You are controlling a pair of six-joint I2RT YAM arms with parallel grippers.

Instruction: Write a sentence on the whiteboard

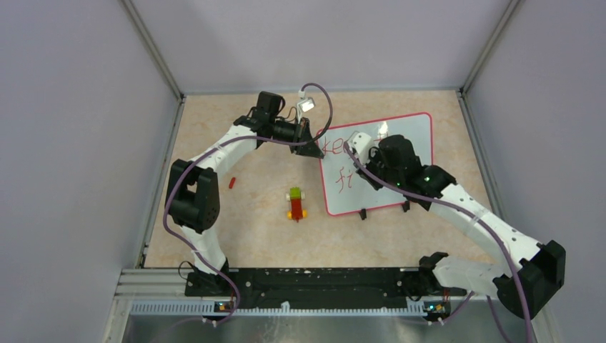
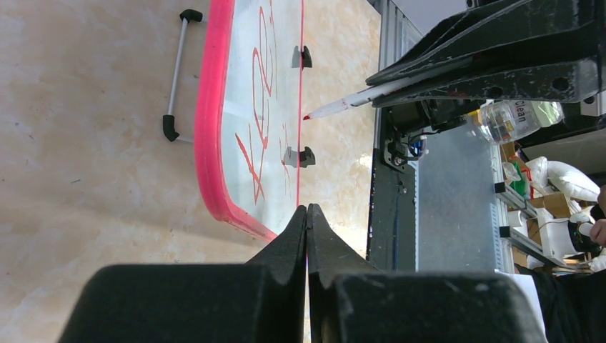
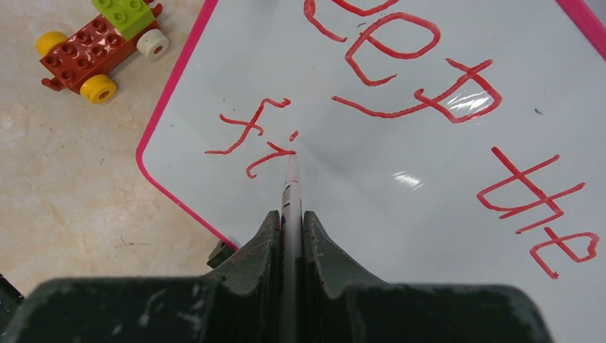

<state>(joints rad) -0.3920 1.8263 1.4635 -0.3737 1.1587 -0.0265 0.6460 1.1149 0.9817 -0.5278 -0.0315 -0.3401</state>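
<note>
1. Right tool [image 3: 289, 218]: pinched shut on a marker [image 3: 291, 186], held over the near-left part of the whiteboard [image 1: 350, 200].
2. The marker tip is seen at the last red stroke of the lower row and appears to touch the surface.
3. The whiteboard is propped at a slant on the bench [image 1: 250, 236], right of centre. A toy car [image 1: 296, 204] of bricks is just beside its near-left edge, and a small red piece [image 1: 232, 183] lies well apart to the left.
4. Progress, as judged: an upper row of red letters is written and a lower row is barely begun. The sentence is taken as unfinished, with most of the lower row left.
5. Left tool [image 2: 307, 214]: fingers pressed together with nothing between them, at the board's far-left corner. Contact cannot be told.
6. Containers: none noted on the bench. A clear bottle [image 2: 511, 118] is seen beyond it, contents not discernible.
</note>
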